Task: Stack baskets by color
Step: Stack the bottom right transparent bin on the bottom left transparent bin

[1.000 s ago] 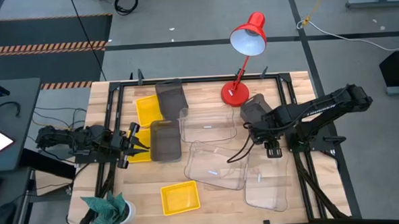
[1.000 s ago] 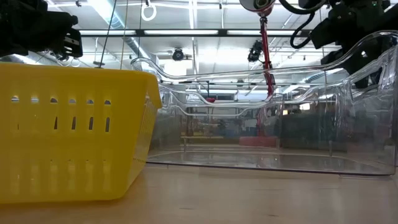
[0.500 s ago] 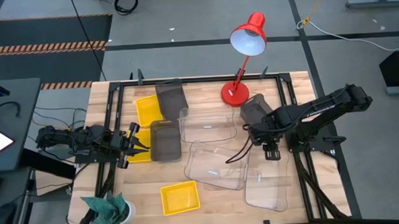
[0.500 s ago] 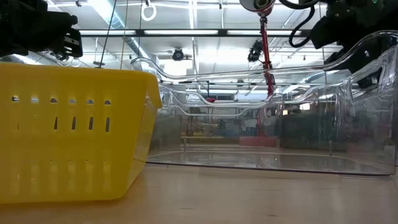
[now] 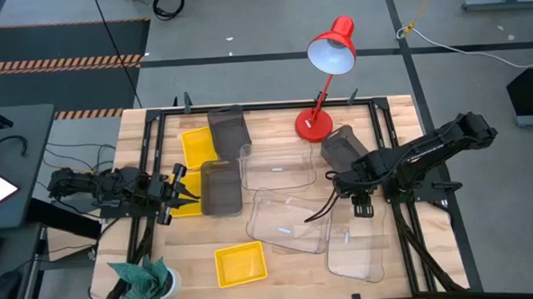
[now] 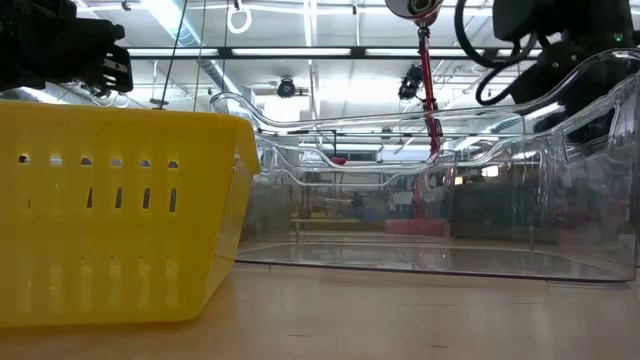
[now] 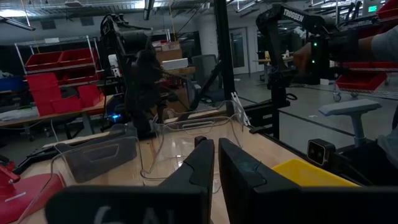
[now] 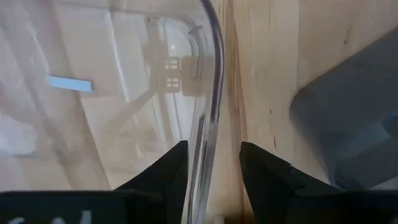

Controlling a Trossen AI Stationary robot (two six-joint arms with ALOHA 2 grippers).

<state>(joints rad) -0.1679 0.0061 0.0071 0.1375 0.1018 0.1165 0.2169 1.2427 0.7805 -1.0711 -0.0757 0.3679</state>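
Observation:
Three clear baskets lie on the table: one in the middle (image 5: 276,167), one tilted beside it (image 5: 288,222), one at the near right (image 5: 356,246). My right gripper (image 5: 361,202) points down, open, over the far wall of the right one; its fingers stand on either side of that wall's rim (image 8: 214,81) without visibly touching it. Yellow baskets (image 5: 197,145) (image 5: 240,263) and grey baskets (image 5: 228,129) (image 5: 220,186) (image 5: 341,146) lie around. My left gripper (image 5: 174,194) waits at the left edge, shut and holding nothing, above another yellow basket (image 5: 191,203).
A red desk lamp (image 5: 322,75) stands at the far edge, its base close to the grey basket near my right arm. A teal potted plant stands at the near left corner. Black frame rails (image 5: 392,144) run along the table's sides.
My right gripper has come down toward the far rim of the clear basket at the right and has rolled a little. The baskets have stayed where they were.

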